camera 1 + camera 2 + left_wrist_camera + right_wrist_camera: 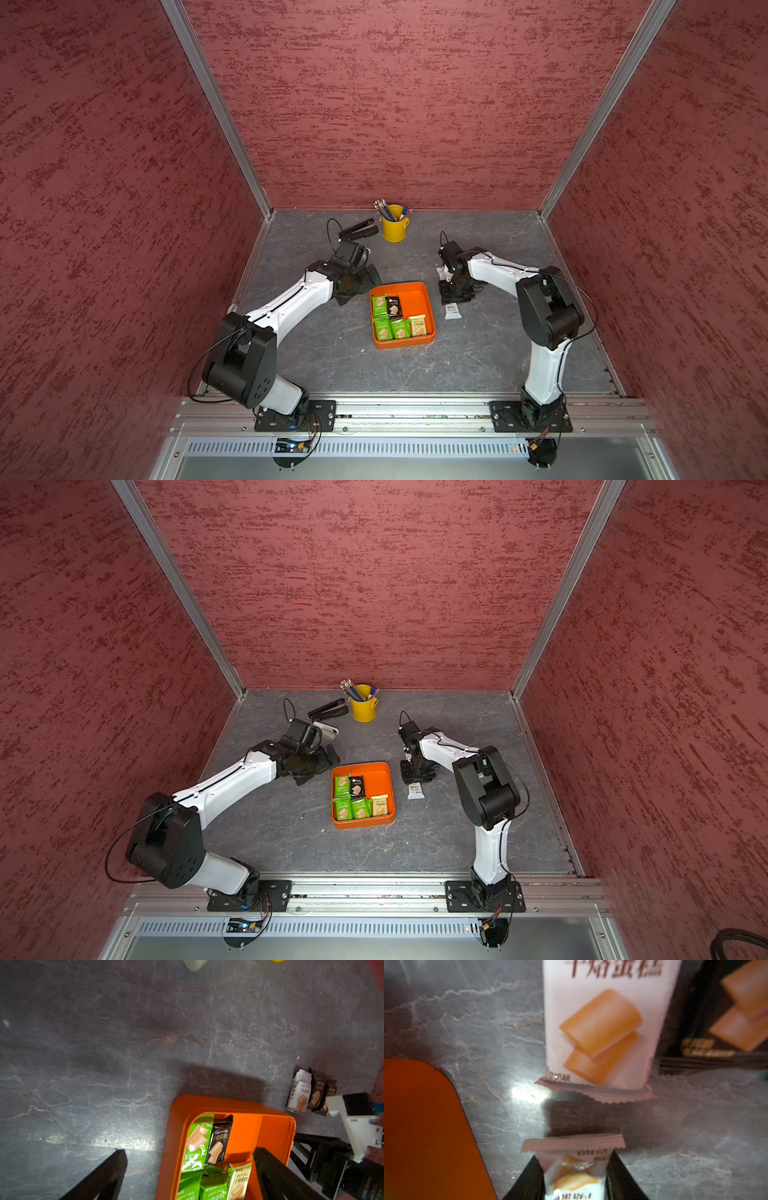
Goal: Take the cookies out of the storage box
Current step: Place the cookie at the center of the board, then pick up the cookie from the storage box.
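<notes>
- Box sits on the table, five cookies inside: three green, one black, one yellow.
- Right fingers, half closed, pinch a white packet just right of the box.
- Left fingers gape wide, empty, by its far-left corner.
- Loose packets lie beyond the right fingers.
- Stapler, cup by far wall.

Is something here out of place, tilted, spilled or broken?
Nothing stands out. The loose packets near the orange tray lie flat, apparently sealed; the right claw holds a white packet. Tray packets overlap slightly, undamaged.
</notes>
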Robot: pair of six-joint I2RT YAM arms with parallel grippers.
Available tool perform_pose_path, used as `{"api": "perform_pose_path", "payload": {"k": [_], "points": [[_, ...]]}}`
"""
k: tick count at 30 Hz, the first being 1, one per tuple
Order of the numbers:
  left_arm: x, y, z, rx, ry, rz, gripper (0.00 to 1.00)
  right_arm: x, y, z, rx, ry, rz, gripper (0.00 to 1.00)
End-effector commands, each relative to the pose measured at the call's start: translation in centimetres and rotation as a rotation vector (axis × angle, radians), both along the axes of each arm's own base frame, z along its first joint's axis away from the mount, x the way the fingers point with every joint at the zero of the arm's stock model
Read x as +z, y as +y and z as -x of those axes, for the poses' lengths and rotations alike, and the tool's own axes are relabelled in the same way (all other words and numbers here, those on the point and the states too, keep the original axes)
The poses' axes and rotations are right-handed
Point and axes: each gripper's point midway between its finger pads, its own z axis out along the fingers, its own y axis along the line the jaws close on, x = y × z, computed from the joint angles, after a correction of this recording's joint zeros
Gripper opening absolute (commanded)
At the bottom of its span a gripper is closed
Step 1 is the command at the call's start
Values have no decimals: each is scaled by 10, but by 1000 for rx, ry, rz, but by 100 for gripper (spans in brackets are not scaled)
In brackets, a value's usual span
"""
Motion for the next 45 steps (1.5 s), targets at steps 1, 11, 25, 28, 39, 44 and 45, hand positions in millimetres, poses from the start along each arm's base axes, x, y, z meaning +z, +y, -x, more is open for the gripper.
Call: {"api": "perform_pose_path", "payload": {"k": [1, 11, 25, 28, 39, 44, 45], "points": [[5, 14, -1, 21, -14, -10, 100, -3, -4, -5, -7, -7, -3, 50], [7, 27, -5, 34, -18, 11, 100, 33, -6, -12, -16, -60, 6, 63], [3, 26, 0, -45, 0, 47, 100, 103, 52, 19, -60, -95, -226, 54], [2, 26, 2, -65, 4, 58, 100, 110, 68, 35, -47, -96, -242, 48], [-6, 28, 16, -124, 19, 93, 100, 96, 108, 90, -44, -71, -204, 42], [-10, 27, 23, -142, 27, 105, 100, 82, 119, 103, -74, -56, -148, 44], [-10, 27, 24, -144, 26, 108, 100, 78, 119, 104, -87, -51, -135, 45]]}}
